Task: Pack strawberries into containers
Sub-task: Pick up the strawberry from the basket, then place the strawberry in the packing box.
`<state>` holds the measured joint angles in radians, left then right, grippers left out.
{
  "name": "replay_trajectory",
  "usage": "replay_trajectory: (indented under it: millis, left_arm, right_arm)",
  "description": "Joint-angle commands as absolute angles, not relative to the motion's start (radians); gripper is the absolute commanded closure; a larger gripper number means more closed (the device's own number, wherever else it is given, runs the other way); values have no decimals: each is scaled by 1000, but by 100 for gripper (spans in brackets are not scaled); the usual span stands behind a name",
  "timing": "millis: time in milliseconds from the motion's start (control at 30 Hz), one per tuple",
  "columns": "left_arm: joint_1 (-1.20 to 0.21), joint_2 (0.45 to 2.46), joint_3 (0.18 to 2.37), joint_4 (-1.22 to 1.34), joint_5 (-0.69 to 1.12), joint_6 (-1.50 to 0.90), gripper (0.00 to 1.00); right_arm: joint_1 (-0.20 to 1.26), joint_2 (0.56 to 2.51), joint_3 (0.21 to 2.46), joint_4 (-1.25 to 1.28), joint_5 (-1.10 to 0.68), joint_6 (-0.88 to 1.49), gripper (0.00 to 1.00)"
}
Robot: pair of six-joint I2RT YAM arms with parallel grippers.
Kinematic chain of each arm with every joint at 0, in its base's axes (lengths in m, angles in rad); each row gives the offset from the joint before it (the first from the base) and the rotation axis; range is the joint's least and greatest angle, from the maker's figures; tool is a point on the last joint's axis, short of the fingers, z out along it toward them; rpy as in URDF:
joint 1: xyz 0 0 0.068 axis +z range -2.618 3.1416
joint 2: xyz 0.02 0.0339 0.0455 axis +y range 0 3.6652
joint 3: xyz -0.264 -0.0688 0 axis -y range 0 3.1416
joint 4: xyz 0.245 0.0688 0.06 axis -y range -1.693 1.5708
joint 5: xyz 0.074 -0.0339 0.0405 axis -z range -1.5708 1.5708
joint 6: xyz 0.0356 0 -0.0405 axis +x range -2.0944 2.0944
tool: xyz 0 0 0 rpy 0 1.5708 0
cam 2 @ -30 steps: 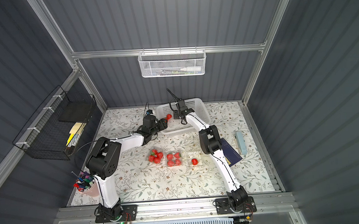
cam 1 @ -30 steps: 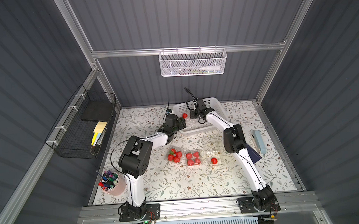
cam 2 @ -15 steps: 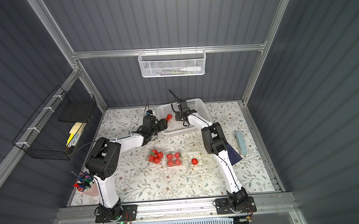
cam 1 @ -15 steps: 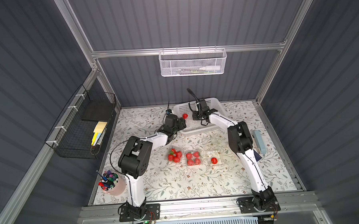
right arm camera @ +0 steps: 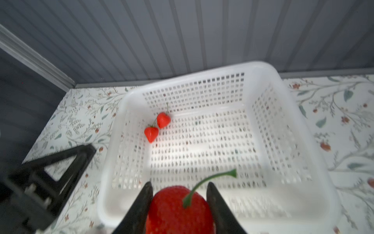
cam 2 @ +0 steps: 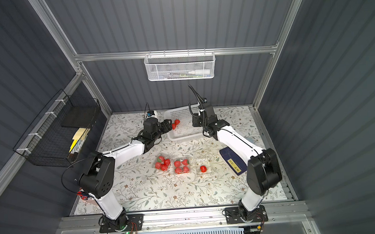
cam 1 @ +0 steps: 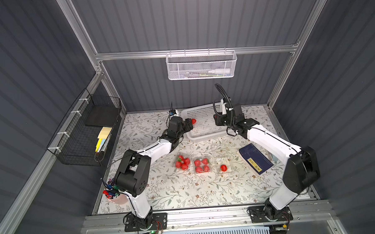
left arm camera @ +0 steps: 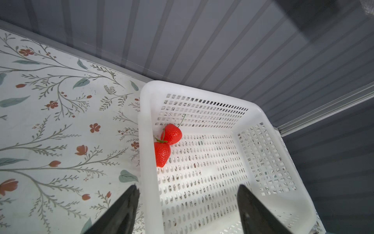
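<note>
Strawberry pinched inside right claw, over white basket.

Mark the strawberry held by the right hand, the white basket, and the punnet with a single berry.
held strawberry [right arm camera: 178, 210]: right wrist view, on its red flesh.
white basket [left arm camera: 144, 113]: left wrist view, on its side rim.
single-berry punnet [cam 1: 222, 159]: a top view, on bare clear plastic.

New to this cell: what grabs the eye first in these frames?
The right hand is clamped on a red strawberry at the white basket, filling the right wrist view. Two loose strawberries lie in the basket's corner, ahead of the open left hand. In both top views, three clear containers sit in a row mid-table: two full, one holding a single berry.
</note>
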<state>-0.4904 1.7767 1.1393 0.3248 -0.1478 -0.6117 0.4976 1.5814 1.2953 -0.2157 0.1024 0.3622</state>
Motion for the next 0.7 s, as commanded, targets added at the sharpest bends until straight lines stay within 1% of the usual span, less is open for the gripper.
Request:
replay_trajectory:
  millis: [0,100,200,433,467,500,533,567,667]
  left_arm:
    - [-494,1745,1124,302,-168,-597,22]
    - [-494,1739,1126,300,-171,-597,21]
    - [-494,1744,1129,299,-166,-598,21]
    - [-494,1752,1126,299,-159,-604,21]
    - [-494,1751,1122,300,-160,-603,21]
    - [-494,1748,1120,301,-162,-603,21]
    - [-494,1746,1115,301,-167,-604,21]
    - [-494,1745,1113,301,-171,-604,21]
    - [-494,1750,1114,294,-176,-604,21]
  right_arm:
    - [540,1507,1138,-389,160,424,86]
    - [551,1433,1005,-439,155,502,86]
    - [557,1407,916,-446,134,559,86]
    - [568,1516,880,-441,80,598,86]
    - [572,1529,880,-439,72,600,84]
    - [574,1539,880,-439,67,601,82]
    - [576,1547,879,-439,64,601,78]
    - [580,1552,878,-441,66,601,68]
    - [583,1561,875,-447,64,603,53]
